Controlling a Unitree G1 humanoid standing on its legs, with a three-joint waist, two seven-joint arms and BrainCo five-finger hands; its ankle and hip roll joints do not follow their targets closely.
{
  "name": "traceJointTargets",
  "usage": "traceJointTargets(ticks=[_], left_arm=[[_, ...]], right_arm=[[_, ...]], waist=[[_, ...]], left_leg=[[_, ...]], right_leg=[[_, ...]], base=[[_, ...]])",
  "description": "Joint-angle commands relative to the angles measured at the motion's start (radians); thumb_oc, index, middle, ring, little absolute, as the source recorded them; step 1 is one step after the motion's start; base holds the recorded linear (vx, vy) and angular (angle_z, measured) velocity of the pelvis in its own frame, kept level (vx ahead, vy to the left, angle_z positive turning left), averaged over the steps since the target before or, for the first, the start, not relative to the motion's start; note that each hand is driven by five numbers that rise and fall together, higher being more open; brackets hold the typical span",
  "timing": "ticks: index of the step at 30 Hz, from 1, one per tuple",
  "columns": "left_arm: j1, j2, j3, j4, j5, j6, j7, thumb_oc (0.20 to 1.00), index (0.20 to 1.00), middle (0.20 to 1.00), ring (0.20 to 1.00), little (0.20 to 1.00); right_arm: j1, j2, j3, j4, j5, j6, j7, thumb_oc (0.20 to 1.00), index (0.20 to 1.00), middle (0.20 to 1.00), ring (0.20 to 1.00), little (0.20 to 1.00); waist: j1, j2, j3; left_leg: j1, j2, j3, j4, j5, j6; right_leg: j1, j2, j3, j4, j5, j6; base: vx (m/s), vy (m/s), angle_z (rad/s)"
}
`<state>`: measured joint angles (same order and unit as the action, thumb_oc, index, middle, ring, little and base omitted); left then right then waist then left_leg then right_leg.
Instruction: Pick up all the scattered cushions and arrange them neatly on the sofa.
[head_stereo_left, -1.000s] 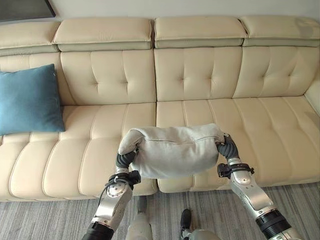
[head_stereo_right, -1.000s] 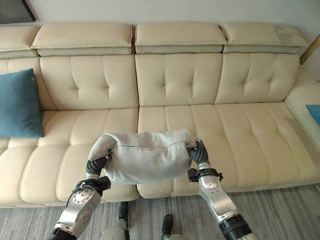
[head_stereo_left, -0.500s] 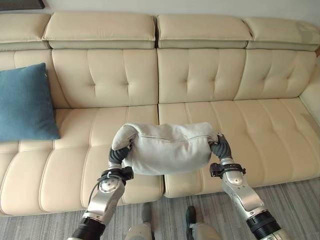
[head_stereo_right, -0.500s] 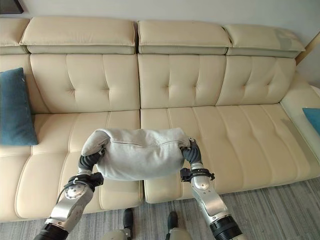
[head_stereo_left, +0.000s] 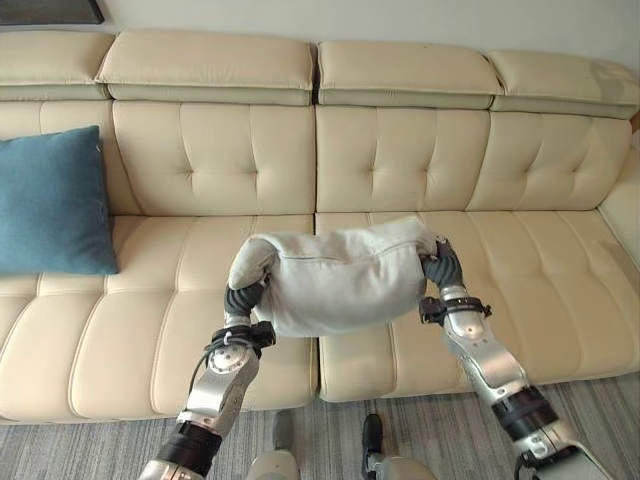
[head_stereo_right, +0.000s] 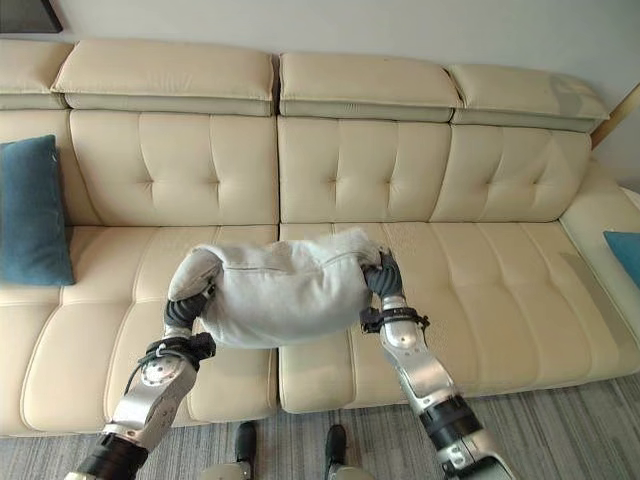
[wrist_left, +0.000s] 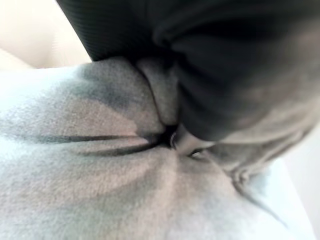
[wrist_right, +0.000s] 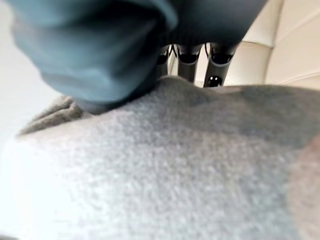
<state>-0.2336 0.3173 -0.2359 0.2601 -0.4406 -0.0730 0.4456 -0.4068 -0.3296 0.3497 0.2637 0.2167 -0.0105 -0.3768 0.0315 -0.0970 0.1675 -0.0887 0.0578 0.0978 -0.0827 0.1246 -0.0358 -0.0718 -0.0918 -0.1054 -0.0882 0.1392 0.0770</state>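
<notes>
- Grey cushion (head_stereo_left: 340, 280) held above sofa (head_stereo_left: 400, 160) seat's front edge, near the middle.
- Left hand (head_stereo_left: 243, 297) and right hand (head_stereo_left: 441, 268) clamped on its opposite ends.
- Blue cushion (head_stereo_left: 52, 200) already propped against backrest at left end.
- Grey cushion not yet placed; second blue cushion (head_stereo_right: 626, 254) at right end.

Soft, even daylight lies bright over the cream sofa (head_stereo_left: 400, 160), seemingly from above and in front, with no glare on the leather. The grey cushion (head_stereo_left: 340, 275) casts only a faint shadow on the seat below it. In the right wrist view its fabric washes out pale at one corner, while the right hand is a dark, shaded mass.
</notes>
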Motion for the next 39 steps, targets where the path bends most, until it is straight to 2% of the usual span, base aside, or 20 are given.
traceJointTargets(ticks=[1,7,9,10,12,15,16,17,18,19,20,24,25,26,28,30,32,34,37,39], left_arm=[[-0.189,-0.026,-0.122,-0.042,0.063,-0.086,-0.025,0.2,0.2,0.2,0.2,0.2],[-0.292,-0.01,-0.127,0.059,0.069,-0.092,0.013,0.2,0.2,0.2,0.2,0.2],[-0.402,0.006,-0.155,0.163,0.083,-0.095,0.036,0.2,0.2,0.2,0.2,0.2],[-0.403,0.006,-0.155,0.163,0.082,-0.095,0.036,0.2,0.2,0.2,0.2,0.2],[-0.516,0.022,-0.186,0.271,0.09,-0.096,0.05,0.2,0.2,0.2,0.2,0.2],[-0.776,0.067,-0.238,0.546,0.067,-0.095,0.04,0.2,0.2,0.2,0.2,0.2],[-0.868,0.102,-0.256,0.653,0.052,-0.094,0.02,0.445,0.445,0.445,0.445,0.445],[-0.914,0.114,-0.268,0.725,0.032,-0.09,-0.002,0.62,0.62,0.62,0.62,0.62],[-0.917,0.114,-0.268,0.727,0.031,-0.091,-0.003,1.0,1.0,1.0,1.0,1.0],[-0.98,0.142,-0.279,0.828,-0.008,-0.082,-0.029,1.0,1.0,1.0,1.0,1.0],[-0.983,0.142,-0.28,0.829,-0.009,-0.083,-0.029,1.0,1.0,1.0,1.0,1.0],[-1.028,0.199,-0.212,0.93,-0.203,-0.067,-0.072,1.0,1.0,1.0,1.0,1.0],[-1.02,0.229,-0.171,0.928,-0.282,-0.061,-0.078,1.0,1.0,1.0,1.0,1.0],[-1.021,0.23,-0.172,0.927,-0.283,-0.061,-0.078,1.0,1.0,1.0,1.0,1.0],[-0.948,0.248,-0.074,0.884,-0.423,-0.068,-0.076,1.0,1.0,1.0,1.0,1.0],[-0.881,0.249,-0.025,0.841,-0.463,-0.071,-0.082,1.0,1.0,1.0,1.0,1.0],[-0.835,0.249,0.007,0.834,-0.477,-0.069,-0.083,1.0,1.0,1.0,1.0,1.0],[-0.686,0.255,0.081,0.749,-0.486,-0.073,-0.091,1.0,1.0,1.0,1.0,1.0],[-0.56,0.276,0.105,0.663,-0.426,-0.067,-0.112,1.0,1.0,1.0,1.0,1.0],[-0.439,0.316,0.125,0.587,-0.321,-0.061,-0.141,1.0,1.0,1.0,1.0,1.0]], right_arm=[[-0.129,0.083,0.084,-0.05,-0.005,-0.067,0.003,0.2,0.2,0.2,0.2,0.2],[-0.208,0.111,0.089,0.04,0.016,-0.065,-0.033,0.2,0.2,0.2,0.2,0.2],[-0.283,0.136,0.107,0.146,0.045,-0.076,-0.062,0.2,0.2,0.2,0.2,0.2],[-0.283,0.136,0.107,0.146,0.045,-0.076,-0.062,0.2,0.2,0.2,0.2,0.2],[-0.373,0.149,0.113,0.249,0.066,-0.084,-0.09,0.2,0.2,0.2,0.2,0.2],[-0.58,0.131,0.14,0.492,0.107,-0.082,-0.103,0.2,0.2,0.2,0.2,0.2],[-0.662,0.096,0.165,0.601,0.126,-0.066,-0.078,0.2,0.2,0.2,0.2,0.2],[-0.705,0.073,0.187,0.659,0.131,-0.055,-0.063,1.0,1.0,1.0,1.0,1.0],[-0.708,0.073,0.186,0.661,0.131,-0.056,-0.062,1.0,1.0,1.0,1.0,1.0],[-0.768,0.041,0.214,0.76,0.151,-0.032,-0.037,1.0,1.0,1.0,1.0,1.0],[-0.77,0.041,0.213,0.761,0.152,-0.032,-0.037,1.0,1.0,1.0,1.0,1.0],[-0.832,-0.018,0.184,0.884,0.235,0.009,-0.029,1.0,1.0,1.0,1.0,1.0],[-0.836,-0.046,0.133,0.885,0.281,0.012,-0.058,1.0,1.0,1.0,1.0,1.0],[-0.836,-0.047,0.133,0.884,0.281,0.013,-0.058,1.0,1.0,1.0,1.0,1.0],[-0.789,-0.086,0.007,0.809,0.384,-0.022,-0.131,1.0,1.0,1.0,1.0,1.0],[-0.737,-0.098,-0.059,0.742,0.417,-0.047,-0.156,1.0,1.0,1.0,1.0,1.0],[-0.698,-0.114,-0.1,0.704,0.442,-0.07,-0.167,1.0,1.0,1.0,1.0,1.0],[-0.563,-0.15,-0.184,0.603,0.452,-0.103,-0.176,1.0,1.0,1.0,1.0,1.0],[-0.442,-0.197,-0.187,0.532,0.389,-0.082,-0.144,1.0,1.0,1.0,1.0,1.0],[-0.318,-0.245,-0.19,0.451,0.284,-0.061,-0.097,1.0,1.0,1.0,1.0,1.0]], waist=[[0.015,-0.007,-0.031],[0.022,-0.02,0.008],[0.023,-0.022,0.036],[0.023,-0.022,0.035],[0.024,-0.023,0.051],[0.02,-0.025,0.071],[0.017,-0.025,0.077],[0.015,-0.025,0.079],[0.014,-0.026,0.078],[0.011,-0.027,0.081],[0.01,-0.028,0.079],[0.003,-0.024,0.075],[0.001,-0.018,0.069],[0.0,-0.019,0.067],[-0.004,-0.006,0.049],[-0.009,0.001,0.038],[-0.014,0.005,0.028],[-0.021,0.009,0.005],[-0.023,0.009,-0.012],[-0.025,0.01,-0.024]], left_leg=[[0.046,0.013,0.002,-0.005,-0.117,-0.016],[-0.031,0.013,-0.008,-0.001,-0.104,-0.016],[-0.08,0.014,-0.013,0.008,-0.092,-0.017],[-0.081,0.014,-0.013,0.008,-0.092,-0.017],[-0.115,0.014,-0.016,0.01,-0.083,-0.02],[-0.173,0.017,-0.018,0.012,-0.063,-0.031],[-0.188,0.017,-0.02,0.01,-0.055,-0.036],[-0.193,0.017,-0.019,0.008,-0.051,-0.037],[-0.198,0.017,-0.02,0.008,-0.048,-0.037],[-0.198,0.018,-0.019,0.005,-0.049,-0.039],[-0.202,0.017,-0.02,0.004,-0.045,-0.039],[-0.19,0.016,-0.016,-0.002,-0.047,-0.042],[-0.175,0.014,-0.017,-0.003,-0.058,-0.043],[-0.18,0.013,-0.017,-0.005,-0.052,-0.042],[-0.158,0.007,-0.017,-0.005,-0.068,-0.042],[-0.142,0.004,-0.016,-0.005,-0.082,-0.042],[-0.137,0.0,-0.014,-0.005,-0.082,-0.04],[-0.116,-0.003,-0.01,-0.005,-0.091,-0.039],[-0.097,-0.003,-0.007,-0.005,-0.096,-0.038],[-0.079,-0.002,-0.003,-0.005,-0.1,-0.037]], right_leg=[[0.06,-0.026,-0.002,0.022,-0.157,0.069],[-0.014,-0.023,0.009,0.037,-0.154,0.065],[-0.066,-0.021,0.012,0.048,-0.142,0.063],[-0.066,-0.021,0.012,0.048,-0.142,0.063],[-0.1,-0.02,0.014,0.052,-0.13,0.064],[-0.157,-0.019,0.01,0.053,-0.109,0.068],[-0.171,-0.018,0.005,0.051,-0.102,0.071],[-0.176,-0.018,0.004,0.049,-0.098,0.073],[-0.18,-0.019,0.003,0.048,-0.095,0.073],[-0.181,-0.018,0.003,0.045,-0.092,0.076],[-0.185,-0.019,0.002,0.044,-0.09,0.077],[-0.175,-0.015,0.005,0.031,-0.083,0.079],[-0.161,-0.015,0.005,0.026,-0.086,0.081],[-0.166,-0.016,0.005,0.025,-0.082,0.081],[-0.147,-0.018,0.006,0.016,-0.084,0.081],[-0.133,-0.02,0.005,0.011,-0.088,0.081],[-0.129,-0.022,0.006,0.008,-0.085,0.081],[-0.113,-0.025,0.005,0.002,-0.087,0.08],[-0.096,-0.026,0.005,0.001,-0.088,0.081],[-0.081,-0.028,0.006,0.001,-0.089,0.082]], base=[[0.0,-0.009,0.14],[-0.01,-0.003,0.01],[-0.09,-0.006,0.01],[-0.06,-0.004,0.03],[-0.07,-0.013,0.0],[-0.09,-0.011,-0.03],[-0.07,0.007,0.01],[-0.05,0.009,0.02],[0.0,0.0,0.0],[0.0,0.0,0.0],[0.0,0.0,0.0],[0.01,0.02,0.04],[0.0,0.0,0.0],[0.06,0.046,0.0],[0.05,0.056,0.01],[0.04,0.045,-0.02],[0.04,0.045,-0.04],[0.08,0.05,0.02],[0.05,0.015,-0.01],[0.05,0.011,-0.02]])
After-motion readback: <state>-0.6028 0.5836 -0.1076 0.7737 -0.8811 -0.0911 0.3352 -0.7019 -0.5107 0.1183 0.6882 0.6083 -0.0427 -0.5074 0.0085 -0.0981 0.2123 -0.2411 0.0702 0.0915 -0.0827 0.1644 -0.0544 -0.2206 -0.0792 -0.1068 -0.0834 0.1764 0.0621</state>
